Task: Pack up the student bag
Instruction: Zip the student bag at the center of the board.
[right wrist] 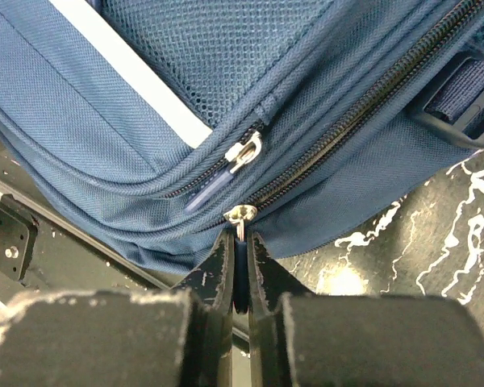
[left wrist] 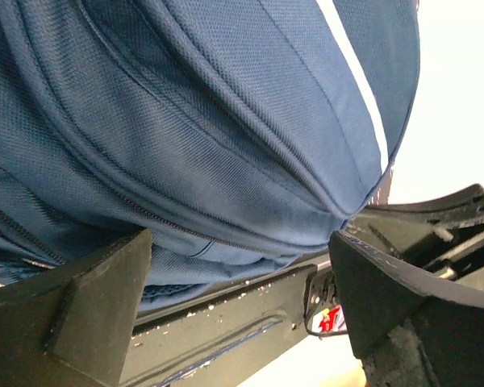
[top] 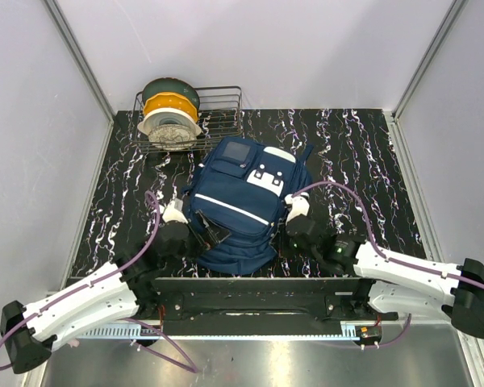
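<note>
The student bag (top: pixel 242 201), navy blue with white patches and a grey square panel, lies flat in the middle of the black marbled table (top: pixel 347 153). My left gripper (top: pixel 175 234) is at the bag's near left corner. Its jaws stand wide open (left wrist: pixel 238 254), with the bag's blue fabric (left wrist: pixel 185 121) just beyond them and nothing held. My right gripper (top: pixel 302 226) is at the bag's near right side. It is shut (right wrist: pixel 240 238) on the dark pull tab of a zipper slider (right wrist: pixel 240 214) on the bag (right wrist: pixel 145 137). A second zipper pull (right wrist: pixel 226 173) hangs free just above.
A wire rack (top: pixel 218 113) at the back left holds green, orange and white plates and bowls. A black metal rail (top: pixel 250 290) runs along the table's near edge, right below the bag. White walls enclose the table on three sides.
</note>
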Controlling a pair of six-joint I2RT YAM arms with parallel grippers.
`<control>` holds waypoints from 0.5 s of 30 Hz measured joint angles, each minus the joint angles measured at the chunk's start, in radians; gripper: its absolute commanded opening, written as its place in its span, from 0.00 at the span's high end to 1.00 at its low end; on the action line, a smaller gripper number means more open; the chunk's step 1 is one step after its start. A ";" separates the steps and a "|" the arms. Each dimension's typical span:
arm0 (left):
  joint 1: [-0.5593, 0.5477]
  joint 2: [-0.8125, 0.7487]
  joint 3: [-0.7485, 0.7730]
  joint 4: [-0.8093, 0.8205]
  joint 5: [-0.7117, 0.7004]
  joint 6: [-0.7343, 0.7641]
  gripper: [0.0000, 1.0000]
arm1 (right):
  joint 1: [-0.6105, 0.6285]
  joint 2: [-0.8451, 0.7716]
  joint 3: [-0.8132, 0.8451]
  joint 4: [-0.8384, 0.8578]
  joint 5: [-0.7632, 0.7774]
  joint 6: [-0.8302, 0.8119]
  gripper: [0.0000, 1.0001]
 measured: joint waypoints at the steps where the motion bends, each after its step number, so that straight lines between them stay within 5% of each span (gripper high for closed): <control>1: -0.006 0.014 0.000 0.013 -0.014 -0.008 0.05 | 0.017 0.008 0.000 0.002 0.013 0.014 1.00; 6: -0.017 0.044 -0.006 0.039 -0.087 -0.047 0.21 | 0.095 0.029 0.005 0.015 0.079 0.039 1.00; 9: -0.018 0.043 -0.022 0.060 -0.135 -0.069 0.41 | 0.138 0.063 0.024 0.025 0.106 0.036 1.00; 10: -0.018 0.044 -0.027 0.061 -0.149 -0.076 0.59 | 0.147 0.073 0.029 0.027 0.111 0.034 1.00; 13: -0.018 0.047 -0.037 0.057 -0.189 -0.087 0.78 | 0.166 0.091 0.035 0.032 0.127 0.028 1.00; 15: -0.018 0.054 -0.037 0.058 -0.206 -0.092 1.00 | 0.167 0.090 0.035 0.037 0.129 0.023 1.00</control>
